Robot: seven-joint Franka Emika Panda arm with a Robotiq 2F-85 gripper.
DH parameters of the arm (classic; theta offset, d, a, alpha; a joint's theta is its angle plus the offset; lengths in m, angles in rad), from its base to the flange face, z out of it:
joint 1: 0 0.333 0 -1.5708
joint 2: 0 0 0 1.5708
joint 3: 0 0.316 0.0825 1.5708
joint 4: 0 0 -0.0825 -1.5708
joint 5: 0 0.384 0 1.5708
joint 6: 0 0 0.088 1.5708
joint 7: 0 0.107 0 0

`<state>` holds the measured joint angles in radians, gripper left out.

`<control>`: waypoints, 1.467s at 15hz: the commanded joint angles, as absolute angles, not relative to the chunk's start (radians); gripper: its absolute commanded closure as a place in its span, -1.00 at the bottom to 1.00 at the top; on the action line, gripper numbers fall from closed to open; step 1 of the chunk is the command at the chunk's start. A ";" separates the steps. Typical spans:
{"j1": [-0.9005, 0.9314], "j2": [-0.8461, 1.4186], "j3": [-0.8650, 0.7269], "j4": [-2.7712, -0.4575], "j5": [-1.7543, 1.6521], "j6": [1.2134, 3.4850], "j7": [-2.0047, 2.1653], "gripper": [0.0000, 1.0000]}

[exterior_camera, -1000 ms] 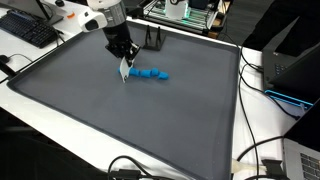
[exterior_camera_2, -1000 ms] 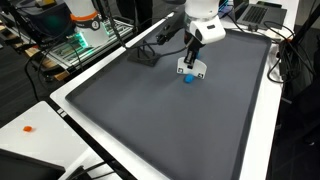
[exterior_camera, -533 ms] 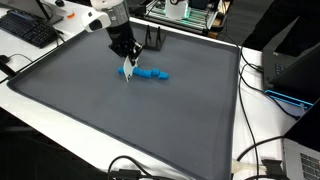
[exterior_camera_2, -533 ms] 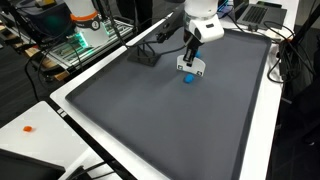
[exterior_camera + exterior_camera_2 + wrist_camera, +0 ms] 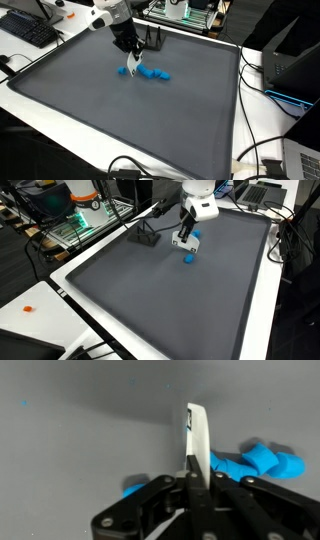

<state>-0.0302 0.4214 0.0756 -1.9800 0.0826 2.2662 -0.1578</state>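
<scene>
My gripper (image 5: pixel 133 55) is shut on a thin white flat piece (image 5: pixel 135 63) and holds it edge-down just above a dark grey mat (image 5: pixel 120 120). In the wrist view the white piece (image 5: pixel 198 435) stands between the fingers (image 5: pixel 195 478). A row of blue pieces (image 5: pixel 154 73) lies on the mat just beside the gripper, and it also shows in the wrist view (image 5: pixel 255 460). One small blue piece (image 5: pixel 124 71) lies apart on the row's other side, seen in the wrist view too (image 5: pixel 135 487). In an exterior view the gripper (image 5: pixel 187 235) hangs over a blue piece (image 5: pixel 187 260).
A small black stand (image 5: pixel 152 40) sits at the mat's far edge, and it also shows in an exterior view (image 5: pixel 145 235). A keyboard (image 5: pixel 30 30) and cables (image 5: pixel 265 150) lie on the white table around the mat. A laptop (image 5: pixel 295 70) stands at the side.
The gripper has risen and shifted toward the black stand with the white piece in it. The small blue piece it covered now shows apart from the row.
</scene>
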 commanded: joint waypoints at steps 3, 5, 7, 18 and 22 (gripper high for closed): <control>-0.027 0.330 0.063 -2.047 0.130 2.243 -0.077 0.98; -0.020 0.297 0.054 -2.063 0.140 2.255 -0.013 0.98; -0.011 0.261 0.044 -2.085 0.148 2.268 0.076 0.98; 0.012 0.044 0.023 -2.310 0.260 2.321 0.515 0.98; 0.010 -0.023 0.023 -2.423 0.318 2.396 0.586 0.98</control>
<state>0.0014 0.0547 0.0320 -2.3088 0.2659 2.3275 0.5408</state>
